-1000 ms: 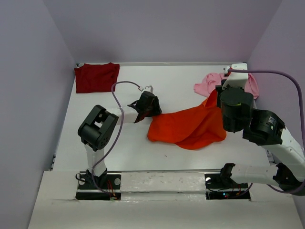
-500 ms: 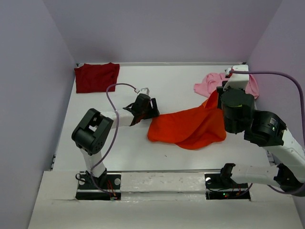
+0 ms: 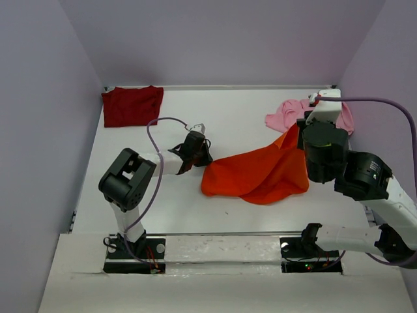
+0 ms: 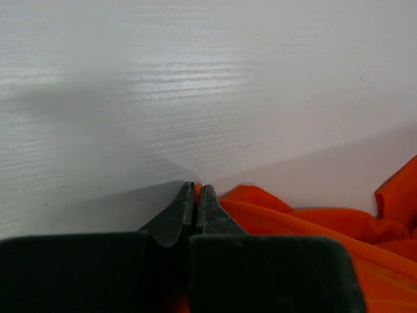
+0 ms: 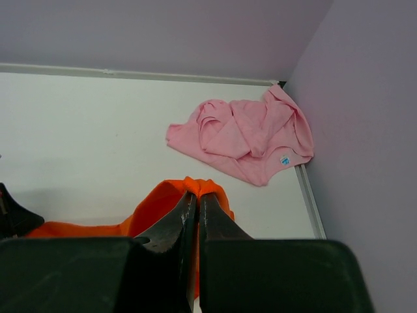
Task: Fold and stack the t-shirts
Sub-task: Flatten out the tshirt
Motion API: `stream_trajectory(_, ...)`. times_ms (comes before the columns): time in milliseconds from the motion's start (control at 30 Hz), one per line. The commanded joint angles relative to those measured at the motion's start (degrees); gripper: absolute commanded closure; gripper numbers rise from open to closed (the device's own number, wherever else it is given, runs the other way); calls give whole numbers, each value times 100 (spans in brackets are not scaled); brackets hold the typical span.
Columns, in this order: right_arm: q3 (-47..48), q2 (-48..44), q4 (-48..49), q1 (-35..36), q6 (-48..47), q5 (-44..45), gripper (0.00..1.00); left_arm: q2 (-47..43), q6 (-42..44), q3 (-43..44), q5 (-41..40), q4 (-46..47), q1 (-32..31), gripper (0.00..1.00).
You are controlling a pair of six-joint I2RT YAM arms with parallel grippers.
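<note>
Three t-shirts are seen on a white tabletop [image 3: 228, 117]. The maroon t-shirt [image 3: 132, 105] is laid flat at the far left corner. The pink t-shirt [image 5: 244, 140] is crumpled in the far right corner, close to the wall. The orange t-shirt [image 3: 257, 173] is spread between the two arms near the middle, with its right end lifted into a peak. That peak is pinched by the right fingers [image 5: 171, 222], which are pressed together around it. The left fingers [image 4: 174, 218] are closed low over the tabletop at the orange shirt's left edge, with a sliver of orange cloth caught between their tips.
</note>
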Motion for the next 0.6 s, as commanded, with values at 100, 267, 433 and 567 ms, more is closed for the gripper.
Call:
stream_trajectory(100,-63,-3,-17,-20,165,15,100,-460,285,162,-210,-837,-4,100)
stream_trajectory(267,-159,-90,-35,-20,280,-3,100,-1373,742,610,-816,-1891,-4,100)
stream_trajectory(433,-265,-161,-35,-20,420,-20,100,-2393,1313,1523,-1151,-3025,22,100)
stream_trajectory(567,-361,-196,183,-20,351,-196,100,-2912,1586,2244,-1204,-3685,31,100)
